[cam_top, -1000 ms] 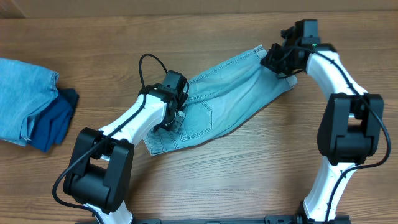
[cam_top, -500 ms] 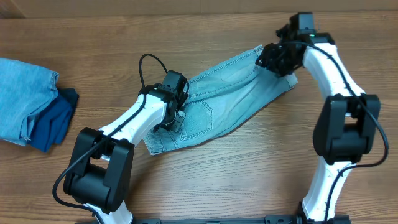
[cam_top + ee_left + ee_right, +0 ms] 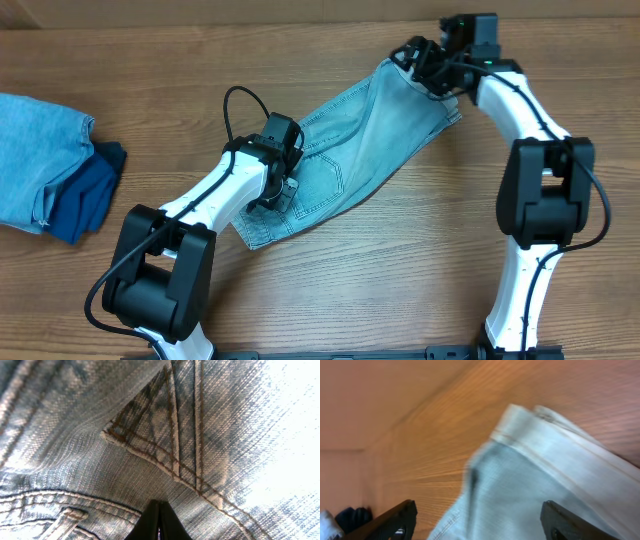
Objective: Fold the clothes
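Note:
The clothes, pale blue denim shorts (image 3: 370,130), lie stretched diagonally on the wooden table from near centre-left to the far right. My left gripper (image 3: 283,190) is shut, its tips (image 3: 159,519) pressed onto the denim (image 3: 150,435) beside a pocket seam and the waistband stitching. Whether cloth is pinched between them does not show. My right gripper (image 3: 420,62) hovers at the far leg cuff with its fingers spread wide. In the right wrist view the hemmed cuff (image 3: 545,475) lies loose between those open fingers (image 3: 395,519), untouched by either.
A folded stack sits at the table's left edge, pale blue denim (image 3: 35,150) on a dark navy garment (image 3: 90,195). Bare wood (image 3: 400,270) surrounds the shorts. A black cable (image 3: 235,105) loops above the left arm.
The right gripper opened and let go of the leg cuff after carrying it toward the far edge. The leg now lies straighter and further back. The left arm stayed put.

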Motion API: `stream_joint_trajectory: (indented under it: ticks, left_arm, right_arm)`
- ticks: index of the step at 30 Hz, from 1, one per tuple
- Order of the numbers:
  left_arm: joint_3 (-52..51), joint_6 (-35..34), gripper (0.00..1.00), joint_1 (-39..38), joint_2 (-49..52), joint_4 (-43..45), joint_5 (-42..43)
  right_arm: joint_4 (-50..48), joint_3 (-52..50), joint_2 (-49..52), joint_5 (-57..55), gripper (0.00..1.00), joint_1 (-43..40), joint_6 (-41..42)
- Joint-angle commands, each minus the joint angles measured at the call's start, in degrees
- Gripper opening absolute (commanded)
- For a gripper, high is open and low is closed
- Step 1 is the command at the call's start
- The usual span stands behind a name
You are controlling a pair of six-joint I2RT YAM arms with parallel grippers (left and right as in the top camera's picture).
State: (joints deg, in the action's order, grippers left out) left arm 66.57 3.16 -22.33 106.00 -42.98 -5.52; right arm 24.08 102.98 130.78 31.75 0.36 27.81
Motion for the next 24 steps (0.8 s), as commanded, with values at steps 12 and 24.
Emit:
stream_joint_trajectory:
  ticks: [12, 24]
  left_arm:
    - [-0.26, -2.60, 0.04, 0.07, 0.76, -0.96, 2.25]
    - [15.06, -3.50, 0.15, 0.04, 0.70, -3.45, 5.68]
  right_arm:
    - [22.80, -1.46, 5.11, -25.66, 0.20, 0.61, -5.49]
    - [50.38, -1.44, 4.13, -43.04, 0.04, -10.99, 4.85]
